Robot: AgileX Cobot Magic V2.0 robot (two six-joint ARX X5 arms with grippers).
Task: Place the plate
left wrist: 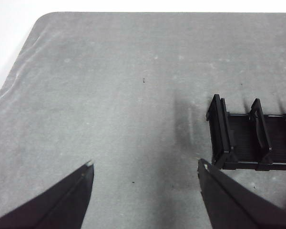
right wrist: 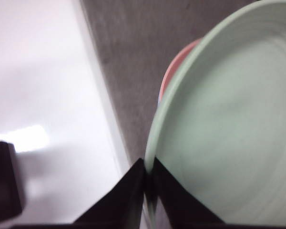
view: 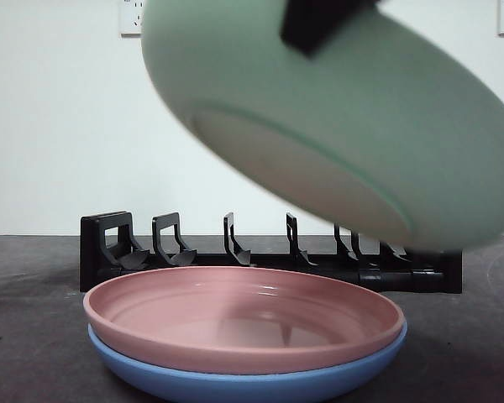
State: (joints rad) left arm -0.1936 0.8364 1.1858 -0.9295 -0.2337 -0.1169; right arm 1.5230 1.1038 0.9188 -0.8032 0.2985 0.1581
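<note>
Green plate (view: 361, 126) fills the upper front view, airborne and tilted, underside facing the camera, well above the dish rack (view: 269, 256). Right gripper (right wrist: 148, 183) has its jaws pinched together on the plate's rim; in the front view only a black tip of it shows at the plate's top edge. Pink plate (view: 244, 315) sits nested on the blue plate (view: 244, 382), both flat on the table (view: 34, 336) just in front of the rack. Right wrist view shows a sliver of the pink plate past the green rim, so the carried plate is roughly over that stack.

Left gripper (left wrist: 145, 191): jaws spread apart, nothing between them, hovering over bare table just beside one end of the rack. Looks idle.

Step, as I read it: transport phase, plate lifted and carried, not yet placed. Rack slots all look vacant.

Next move needs: rotate the plate closer to flat, line it up with the pink plate, then descend onto the stack. Risk: tilt too steep and the plate doesn't settle flat on the pink plate
</note>
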